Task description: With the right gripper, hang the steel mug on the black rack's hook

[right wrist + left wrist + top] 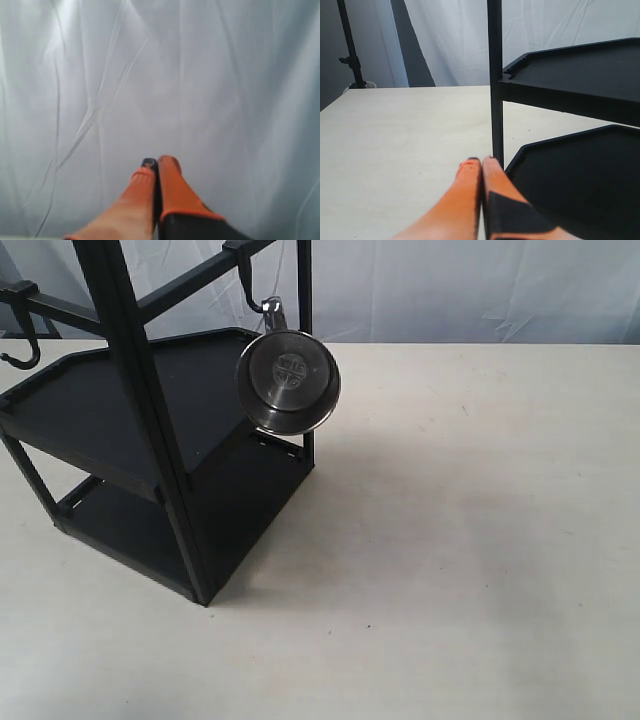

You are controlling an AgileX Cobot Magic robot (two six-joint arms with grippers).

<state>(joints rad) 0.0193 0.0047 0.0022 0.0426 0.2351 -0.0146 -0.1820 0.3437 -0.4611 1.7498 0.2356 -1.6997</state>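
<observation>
Nearest the lens in the right wrist view, the right tool (156, 167) had its orange pads pressed together with nothing between them, pointed only at a pale curtain (210, 75). The left tool (481, 164) was likewise closed and empty, low over the bench (395, 140) beside a post of the black rack (150, 430). In the exterior view neither arm showed. The steel mug (288, 382) hung by its handle from the hook (250, 290) on the upper crossbar, base facing the camera, beside the upper tray's corner. The hanging looked done. The remaining step, as I judged it, was keeping the right arm well clear of the rack, so nothing nudged the mug loose.
</observation>
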